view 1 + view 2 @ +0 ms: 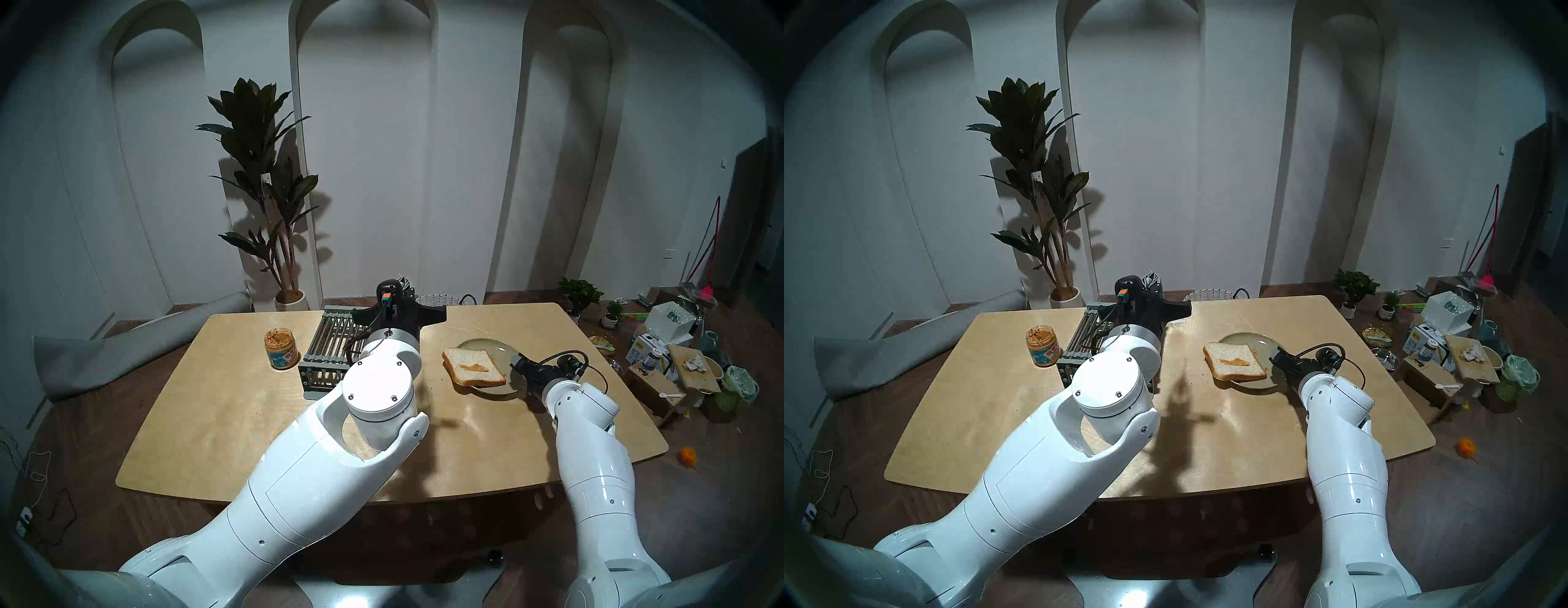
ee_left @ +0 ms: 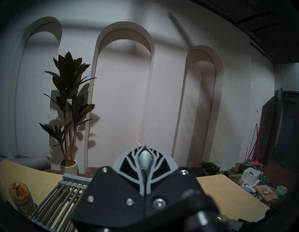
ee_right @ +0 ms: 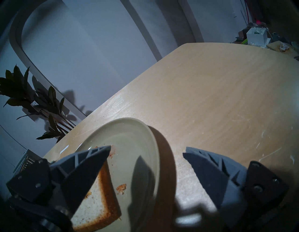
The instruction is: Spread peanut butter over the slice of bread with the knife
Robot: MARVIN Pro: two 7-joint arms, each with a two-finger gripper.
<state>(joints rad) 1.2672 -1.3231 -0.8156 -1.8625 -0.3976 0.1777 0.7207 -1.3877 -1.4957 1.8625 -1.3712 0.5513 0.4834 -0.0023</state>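
With my right gripper (image 3: 146, 151) spread wide over the near rim of the plate (image 3: 129, 129), holding nothing, I am judging that the steadying of the plate is over for now. One finger (image 3: 90, 160) is lying over the plate beside the slice of bread (image 3: 98, 200), though I cannot tell whether it is touching; the other is out over bare table (image 3: 210, 89). The bread is lying half on the plate, its near edge overhanging the rim toward the table's middle, and it is carrying only a short smear of peanut butter (image 1: 471, 366) at its centre, so the spreading is barely begun.

Farther out, my left gripper (image 2: 144, 159) is pointing nearly level above the grey slatted rack (image 1: 329, 339), its fingers pinched tight on the knife (image 2: 144, 160), of which only the pale handle end is showing. Beyond the rack to the left, the jar (image 1: 280, 348) is standing open, well apart from the bread.

Next I am expecting to need another load: tipping the blade down into the jar's mouth, then carrying it back across to the bread.
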